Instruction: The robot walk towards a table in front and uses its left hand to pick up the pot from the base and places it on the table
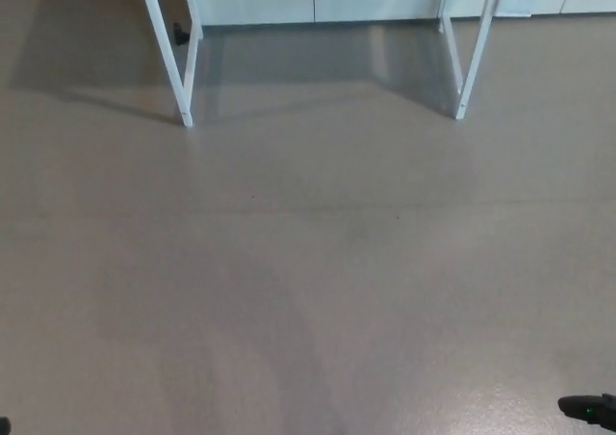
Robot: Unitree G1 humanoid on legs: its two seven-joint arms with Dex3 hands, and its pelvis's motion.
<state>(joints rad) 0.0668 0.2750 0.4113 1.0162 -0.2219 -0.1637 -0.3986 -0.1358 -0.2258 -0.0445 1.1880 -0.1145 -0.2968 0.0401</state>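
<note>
Head view, from the left: a white left table leg [169, 64] stands on the grey floor [308, 281], with the right table leg [477, 52] well apart from it. At the lower right edge only the black tip of my right hand [589, 411] shows. I cannot tell whether that hand is open or closed, nor where the pot is.

No readable text anywhere (no labels or signs).
</note>
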